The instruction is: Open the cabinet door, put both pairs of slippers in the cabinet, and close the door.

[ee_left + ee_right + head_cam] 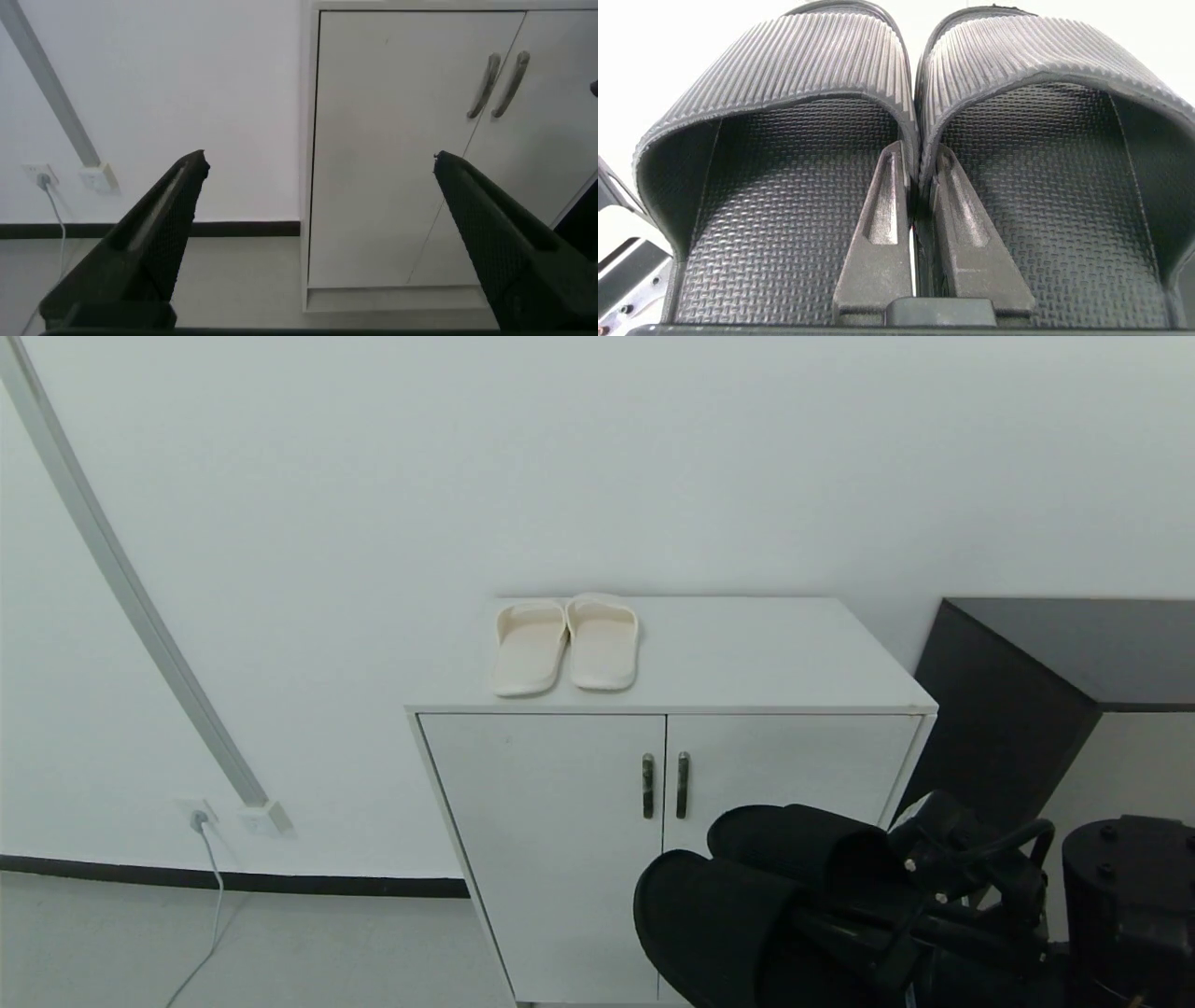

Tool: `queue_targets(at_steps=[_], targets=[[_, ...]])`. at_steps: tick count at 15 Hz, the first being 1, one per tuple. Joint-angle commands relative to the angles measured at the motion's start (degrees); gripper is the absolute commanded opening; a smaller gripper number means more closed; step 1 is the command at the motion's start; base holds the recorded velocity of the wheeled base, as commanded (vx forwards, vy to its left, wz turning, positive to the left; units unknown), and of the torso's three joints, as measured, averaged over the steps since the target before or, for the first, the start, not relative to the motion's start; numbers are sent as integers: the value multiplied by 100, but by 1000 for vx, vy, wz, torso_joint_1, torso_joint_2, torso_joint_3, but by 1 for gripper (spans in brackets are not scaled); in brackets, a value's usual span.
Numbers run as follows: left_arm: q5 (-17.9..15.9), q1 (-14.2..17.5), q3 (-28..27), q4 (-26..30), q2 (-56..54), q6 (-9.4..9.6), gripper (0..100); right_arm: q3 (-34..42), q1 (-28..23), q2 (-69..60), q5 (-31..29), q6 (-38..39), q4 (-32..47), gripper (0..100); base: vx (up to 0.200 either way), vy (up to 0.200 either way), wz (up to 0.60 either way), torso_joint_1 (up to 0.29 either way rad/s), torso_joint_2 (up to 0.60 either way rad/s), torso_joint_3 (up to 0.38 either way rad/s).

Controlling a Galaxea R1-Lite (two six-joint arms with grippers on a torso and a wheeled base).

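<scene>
Closest in, right gripper (pixel 915 154) pinching 2 black slippers (pixel 738 905) together by their touching inner sides, low before the cabinet (pixel 541 821). Left gripper (pixel 320 161) spread wide, facing the cabinet's left side. Further back, both doors shut, 2 handles (pixel 648 786) side by side. On top, 2 cream slippers (pixel 565 644).

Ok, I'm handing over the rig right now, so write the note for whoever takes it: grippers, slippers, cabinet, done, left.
Left gripper: open, empty, pointed at the cabinet.
Right gripper: shut on the black slippers, held low before the right door.
Cream slippers: side by side on the cabinet top.
Left door and right door: both shut.
Done: black pair in hand.
Left: open a door, put both pairs in, close it.
</scene>
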Motion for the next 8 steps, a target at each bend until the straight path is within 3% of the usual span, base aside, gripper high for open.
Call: queue_targets(at_steps=[1, 8], targets=[[1, 0, 1, 0, -1, 1, 100, 16, 3, 79, 3, 5, -3, 0, 0, 0, 0, -212, 535, 334], [1, 0, 1, 0, -1, 1, 100, 42, 12, 203, 12, -3, -12, 0, 0, 0, 0, -188, 507, 317]])
